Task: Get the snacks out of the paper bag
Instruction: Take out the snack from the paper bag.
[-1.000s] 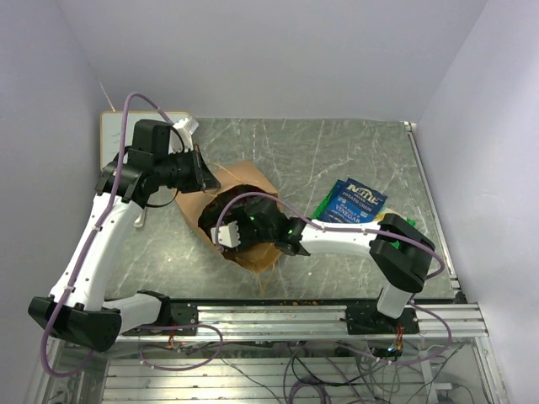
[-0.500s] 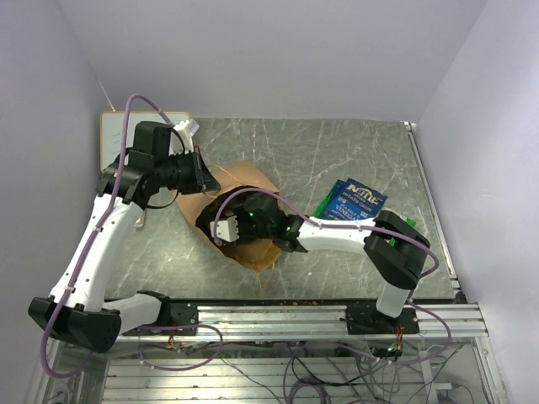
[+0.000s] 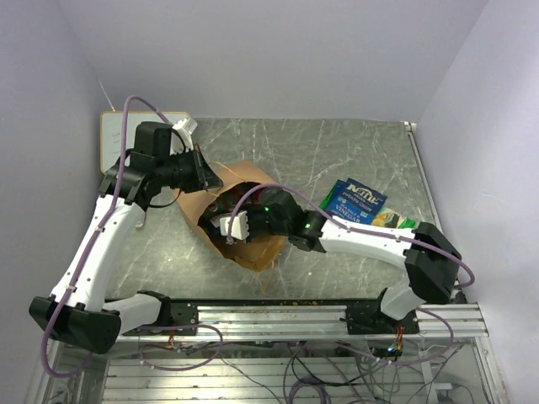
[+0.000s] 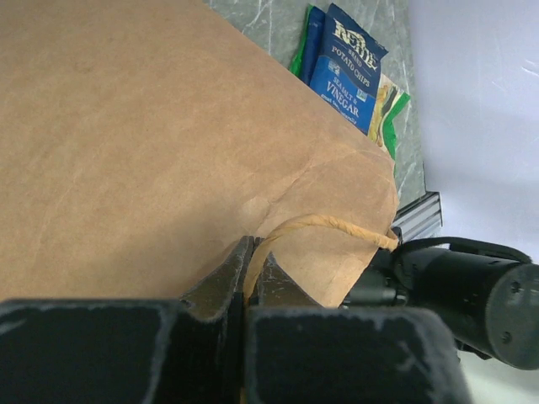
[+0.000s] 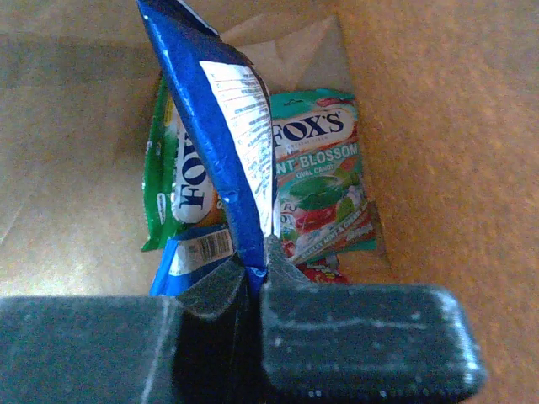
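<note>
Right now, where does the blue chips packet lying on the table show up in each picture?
Top external: blue chips packet, right of centre on the table.
Left wrist: top right, beyond the paper bag.
Right wrist: not in it; a second blue packet is held there, inside the bag.
Shared landmark: the paper bag, in all three views.

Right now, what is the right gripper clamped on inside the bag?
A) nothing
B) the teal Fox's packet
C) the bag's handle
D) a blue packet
D: in the right wrist view the right gripper pinches the blue packet by its edge, while the teal packet lies behind it, ungripped.
</note>
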